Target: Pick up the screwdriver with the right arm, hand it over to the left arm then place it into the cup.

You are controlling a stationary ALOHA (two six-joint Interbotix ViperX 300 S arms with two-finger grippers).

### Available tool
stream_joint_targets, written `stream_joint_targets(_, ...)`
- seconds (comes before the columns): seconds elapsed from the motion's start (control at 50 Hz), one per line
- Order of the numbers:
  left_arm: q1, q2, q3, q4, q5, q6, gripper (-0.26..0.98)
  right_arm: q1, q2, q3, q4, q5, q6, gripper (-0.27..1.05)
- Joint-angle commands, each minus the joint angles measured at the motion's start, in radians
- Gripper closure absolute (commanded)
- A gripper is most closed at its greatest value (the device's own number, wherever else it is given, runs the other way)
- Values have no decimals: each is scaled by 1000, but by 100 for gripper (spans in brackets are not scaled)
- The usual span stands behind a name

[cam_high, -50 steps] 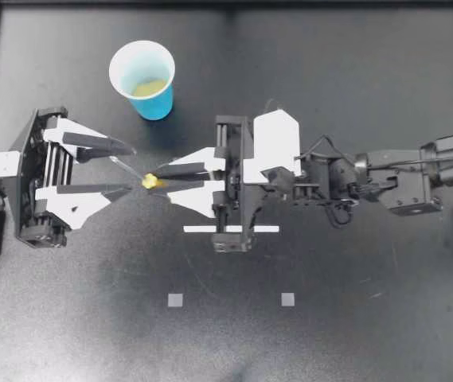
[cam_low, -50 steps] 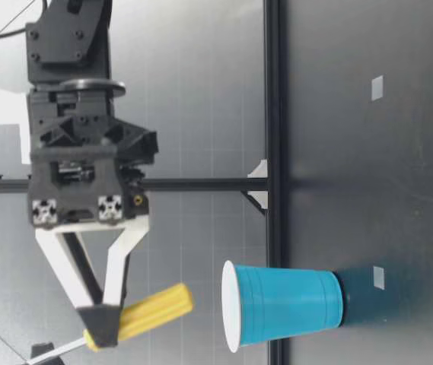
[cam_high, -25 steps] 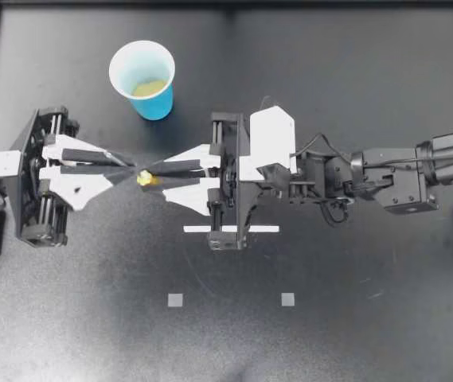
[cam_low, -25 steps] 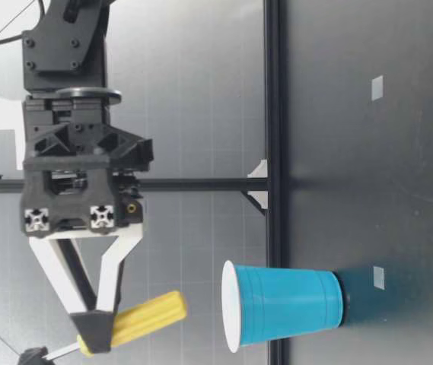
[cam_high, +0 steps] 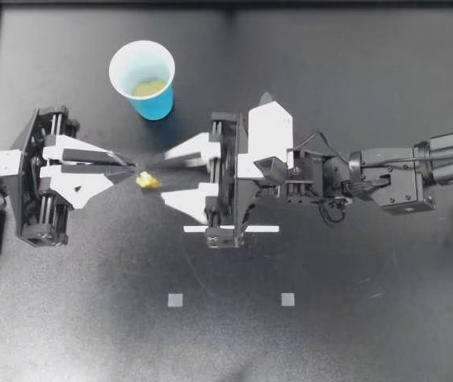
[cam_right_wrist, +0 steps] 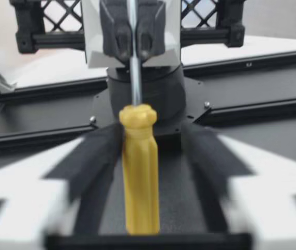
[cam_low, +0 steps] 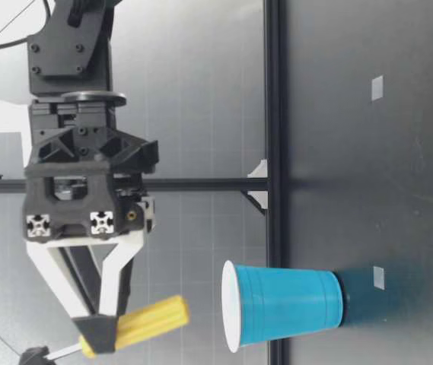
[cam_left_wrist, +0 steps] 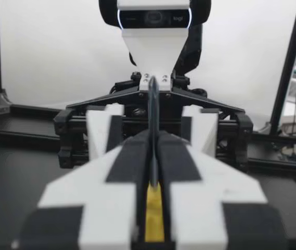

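Jaws on two different jobs: left jaws pinched shut on the thin steel shaft of the screwdriver (cam_high: 145,181), right jaws spread wide to either side of the yellow handle (cam_right_wrist: 139,172) and not squeezing it from both sides. Hence a tool carried by the left side alone, in the air, off to one side of the cup (cam_high: 156,102) rather than over its mouth, and higher than the cup's rim in the low view. Gripped by the shaft, probably, because the handle was the only part taken up by the other arm; leaves the heavy yellow end sticking out past the grip and drooping a little toward the desk (cam_high: 329,318). Looks like the handover at the point of release, with the placing not yet begun. Next, by this reading: draw the right arm back along the line of the tool, away from the cup, so as not to clip the handle; then swing the left arm across until the handle hangs over the cup's open mouth, and lower it in. Main risk: slipping or pivoting on so slim a shaft.
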Motion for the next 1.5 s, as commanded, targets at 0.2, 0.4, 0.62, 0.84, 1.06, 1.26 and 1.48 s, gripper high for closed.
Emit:
stream_joint_targets(0.2,72,-3,8,-121,-3,71,71,-8,-98,54,25,-55,-5,9)
stream_joint_targets(0.4,199,0,14,-233,-3,193,71,-8,-193,146,29,-109,-5,9)
stream_joint_targets(0.62,308,66,2,-284,-15,285,71,-8,-258,218,31,-161,-5,9)
stream_joint_targets(0.84,368,179,-26,-296,-61,299,71,-8,-258,232,29,-170,-5,9)
stream_joint_targets(1.06,388,285,-75,-308,-94,301,71,-6,-259,235,31,-172,-5,9)
stream_joint_targets(1.26,402,322,-86,-313,-97,299,71,-6,-264,239,29,-172,-3,9)
stream_joint_targets(1.48,405,314,-83,-341,-117,302,64,-6,-264,238,29,-172,-3,9)
